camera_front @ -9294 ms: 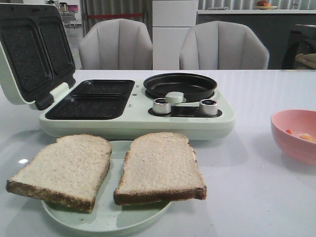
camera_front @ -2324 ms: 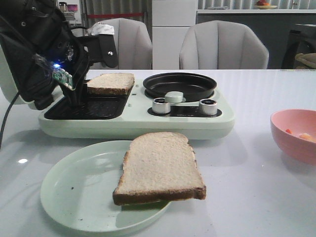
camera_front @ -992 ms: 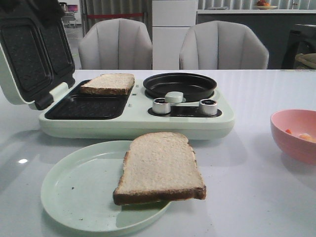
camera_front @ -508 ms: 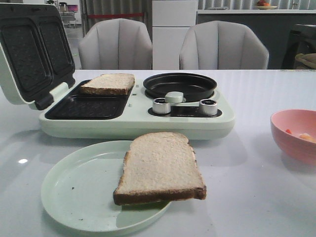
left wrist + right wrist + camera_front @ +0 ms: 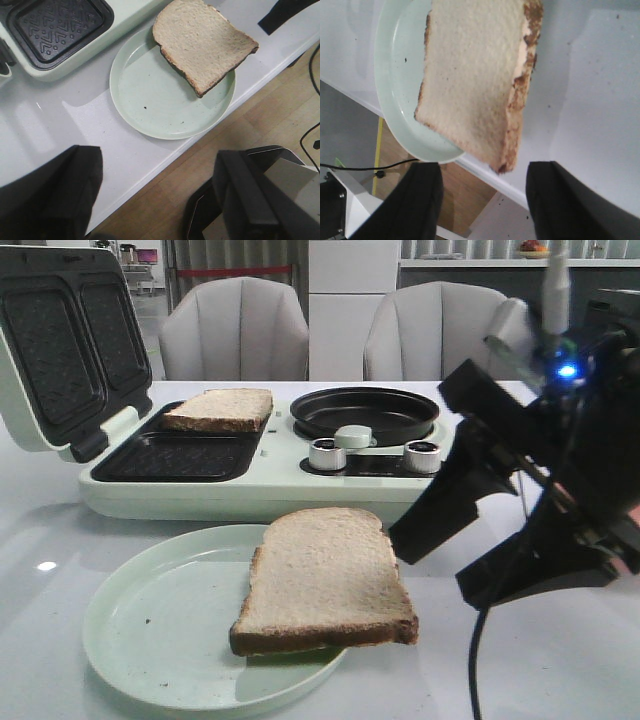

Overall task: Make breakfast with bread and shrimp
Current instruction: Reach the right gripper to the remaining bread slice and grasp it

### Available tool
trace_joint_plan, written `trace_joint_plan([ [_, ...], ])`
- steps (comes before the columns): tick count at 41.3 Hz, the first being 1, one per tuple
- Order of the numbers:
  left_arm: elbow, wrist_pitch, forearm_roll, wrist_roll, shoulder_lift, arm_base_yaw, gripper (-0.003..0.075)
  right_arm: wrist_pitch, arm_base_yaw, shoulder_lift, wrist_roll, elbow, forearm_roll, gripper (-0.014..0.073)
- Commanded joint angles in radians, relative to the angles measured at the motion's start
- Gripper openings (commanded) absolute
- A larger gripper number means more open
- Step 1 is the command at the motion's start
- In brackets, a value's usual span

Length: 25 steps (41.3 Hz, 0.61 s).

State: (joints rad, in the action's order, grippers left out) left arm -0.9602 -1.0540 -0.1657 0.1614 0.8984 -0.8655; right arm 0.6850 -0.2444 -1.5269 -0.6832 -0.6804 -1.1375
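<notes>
One bread slice [image 5: 325, 580] lies on the pale green plate [image 5: 150, 630], overhanging its right rim. The other bread slice [image 5: 220, 408] lies in the far tray of the open sandwich maker [image 5: 270, 490]. My right gripper [image 5: 428, 575] is open and empty, low over the table just right of the plated slice [image 5: 475, 75], with its own view [image 5: 482, 200] looking past that slice's near corner. My left gripper [image 5: 150, 200] is open and empty above the table's front edge, near the plate [image 5: 150, 100]. The shrimp are hidden behind my right arm.
The sandwich maker's lid [image 5: 60, 340] stands open at the left. A round black pan [image 5: 365, 412] and two silver knobs [image 5: 327, 454] sit on its right half. Its near tray [image 5: 175, 457] holds nothing. Two grey chairs [image 5: 235, 330] stand behind the table.
My right arm has come in from the right and now covers the pink bowl. Earlier, my left arm put one slice in the far tray and pulled back out of the front view.
</notes>
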Motion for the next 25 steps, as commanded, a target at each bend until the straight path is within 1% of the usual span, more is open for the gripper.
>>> trace_joint_plan([
  [1, -0.024, 0.055, -0.007, -0.002, -0.012, -0.006, 0.0510, 0.026, 0.001, -0.059, -0.067, -0.070, -0.092, 0.0486],
  [10, -0.024, 0.057, -0.007, -0.002, -0.012, -0.006, 0.0510, 0.031, -0.006, -0.194, -0.067, -0.177, -0.093, 0.0486],
  [18, -0.024, 0.057, -0.007, -0.002, -0.012, -0.006, 0.0510, 0.055, -0.016, -0.251, -0.067, -0.244, -0.091, 0.0483],
  [21, -0.024, 0.057, -0.007, -0.002, -0.012, -0.006, 0.0510, 0.059, -0.016, -0.255, -0.067, -0.250, -0.090, 0.0457],
  [24, -0.024, 0.057, -0.007, -0.002, -0.012, -0.006, 0.0510, 0.061, -0.016, -0.256, -0.067, -0.250, -0.086, 0.0395],
  [25, -0.024, 0.057, -0.007, -0.002, -0.012, -0.006, 0.0510, 0.062, -0.016, -0.256, -0.067, -0.250, -0.084, 0.0363],
])
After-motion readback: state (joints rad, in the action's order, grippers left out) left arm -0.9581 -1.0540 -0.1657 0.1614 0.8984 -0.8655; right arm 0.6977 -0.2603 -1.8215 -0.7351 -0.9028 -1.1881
